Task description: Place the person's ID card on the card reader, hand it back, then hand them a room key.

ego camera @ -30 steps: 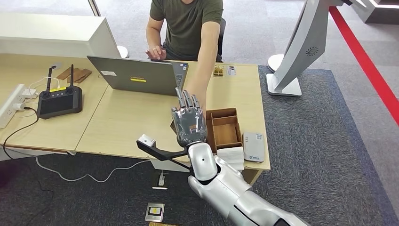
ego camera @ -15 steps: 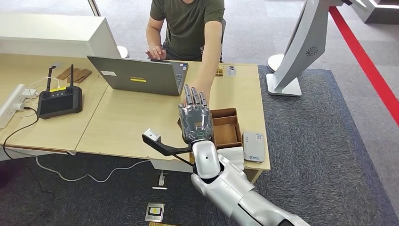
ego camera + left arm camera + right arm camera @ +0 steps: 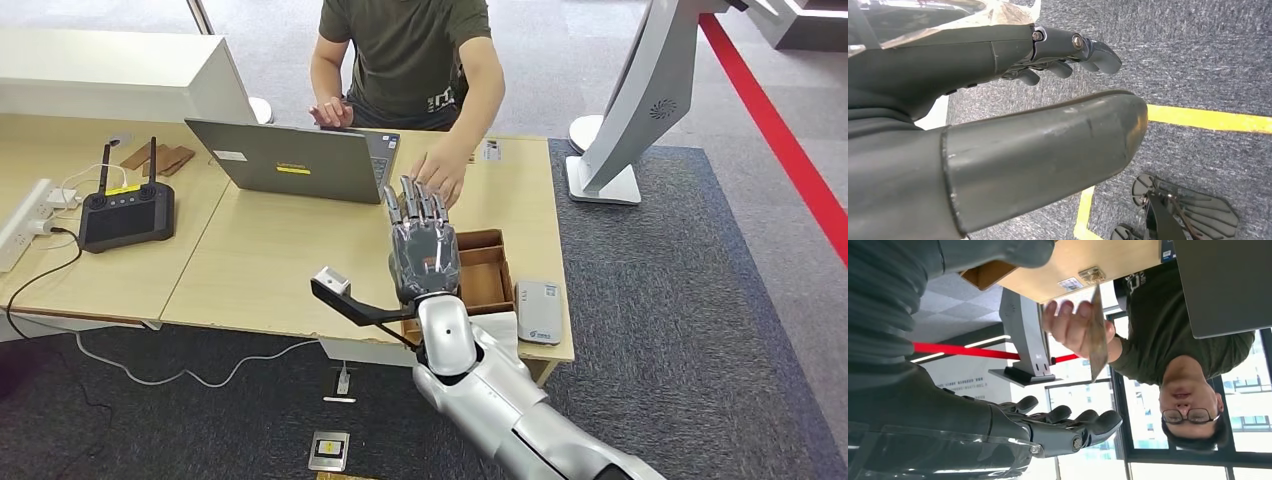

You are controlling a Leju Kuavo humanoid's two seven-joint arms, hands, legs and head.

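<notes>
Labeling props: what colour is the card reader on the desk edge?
White, with a small blue-green logo, on the card reader. Head view shows it best.

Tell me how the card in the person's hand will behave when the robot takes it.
The card looks thin and flat, held edge-on without bending, so it is probably stiff and light. Its thin edge gives little to grip, so it may slip between the fingers of the right robot hand, which is open now. Laid flat on the table, it would probably be hard to lift.

Light wooden desk (image 3: 280,250) set on dark grey carpet (image 3: 680,300). Red stripe (image 3: 790,150) seen on floor beyond carpet. White stand (image 3: 630,110) placed right of desk. Large windows (image 3: 1248,390) seen behind desk.
</notes>
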